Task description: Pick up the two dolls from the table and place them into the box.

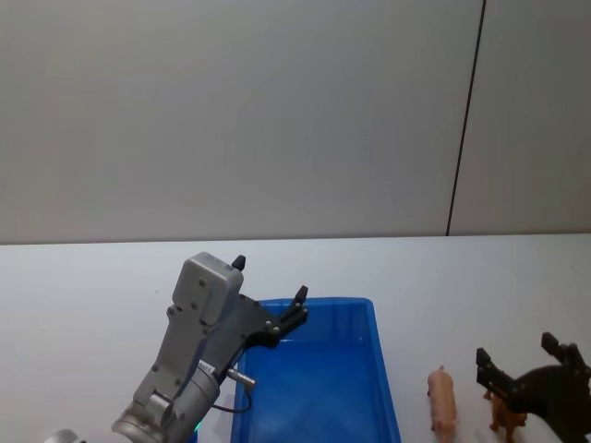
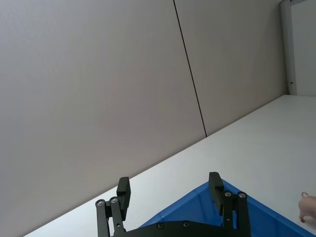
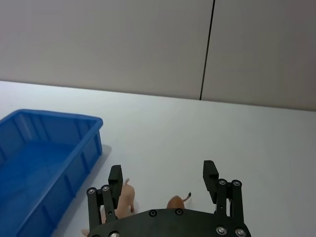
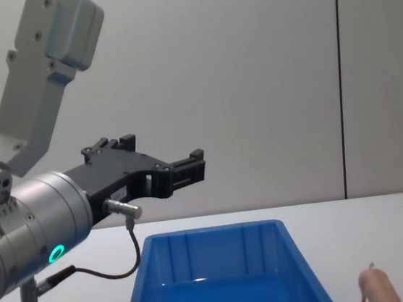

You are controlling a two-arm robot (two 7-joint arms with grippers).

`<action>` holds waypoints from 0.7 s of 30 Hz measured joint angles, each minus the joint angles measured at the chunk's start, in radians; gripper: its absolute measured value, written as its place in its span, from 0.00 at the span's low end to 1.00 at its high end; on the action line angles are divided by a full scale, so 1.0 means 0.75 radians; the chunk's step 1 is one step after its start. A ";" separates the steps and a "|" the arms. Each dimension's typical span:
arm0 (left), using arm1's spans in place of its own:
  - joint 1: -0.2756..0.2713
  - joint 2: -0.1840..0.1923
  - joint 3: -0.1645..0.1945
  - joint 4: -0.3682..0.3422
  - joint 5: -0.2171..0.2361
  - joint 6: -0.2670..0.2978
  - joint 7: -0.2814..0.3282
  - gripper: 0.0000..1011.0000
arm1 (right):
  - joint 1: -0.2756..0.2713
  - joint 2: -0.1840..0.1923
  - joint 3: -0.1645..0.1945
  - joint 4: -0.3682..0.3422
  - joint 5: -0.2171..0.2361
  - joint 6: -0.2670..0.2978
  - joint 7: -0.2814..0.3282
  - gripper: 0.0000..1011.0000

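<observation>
- The right gripper (image 3: 162,170) of black metal has its two fingers spread wide apart and nothing is between the pads (they hold only air).
- It hangs at the right side of the flat white tabletop (image 1: 92,277), a little above it, and touches neither doll.
- The small reddish-brown, roundish toy animal (image 3: 176,201) stands on the tabletop just under this gripper. In the right wrist view it shows between the two fingers, close to the gripper's base.
- The pale pink, elongated toy animal with thin legs (image 1: 443,400) lies just beside the brown one, on its left, between it and the box. It is outside the spread of the fingers, near the left one.
- The left gripper (image 1: 270,280), also black, is wide open and empty.
- It is held above the far left corner of the rectangular bright blue plastic box (image 4: 210,230), well over the rim as the chest view shows, on a grey metal arm (image 4: 40,206) with a green light ring and a thin black cable.
- The box has sloped walls and a thick rim, and its smooth floor is bare (both dolls are outside it, to the right).
- The tabletop is matt and plain.
- Behind the table is a pale grey wall (image 1: 231,111) with one thin dark vertical seam (image 1: 466,115) on the right part.
</observation>
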 joint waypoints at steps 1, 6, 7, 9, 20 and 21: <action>0.000 0.000 0.000 0.000 0.000 0.000 0.000 0.99 | -0.002 -0.001 0.000 0.005 0.000 0.008 -0.002 0.99; 0.000 0.000 0.000 0.000 0.000 0.000 0.000 0.99 | -0.007 -0.005 0.000 0.028 0.000 0.031 -0.004 0.99; 0.000 0.000 0.000 0.000 0.000 0.000 0.000 0.99 | -0.007 -0.005 0.000 0.031 -0.001 0.035 -0.004 0.99; 0.000 0.000 0.000 0.000 0.000 0.000 0.000 0.99 | -0.007 -0.007 0.000 0.039 -0.001 0.040 -0.004 0.99; 0.000 0.000 0.000 0.000 0.000 0.000 0.000 0.99 | -0.005 -0.020 -0.005 0.106 -0.012 0.068 0.019 0.99; 0.000 0.000 0.000 0.000 0.000 0.000 0.000 0.99 | -0.004 -0.021 -0.006 0.112 -0.013 0.069 0.022 0.99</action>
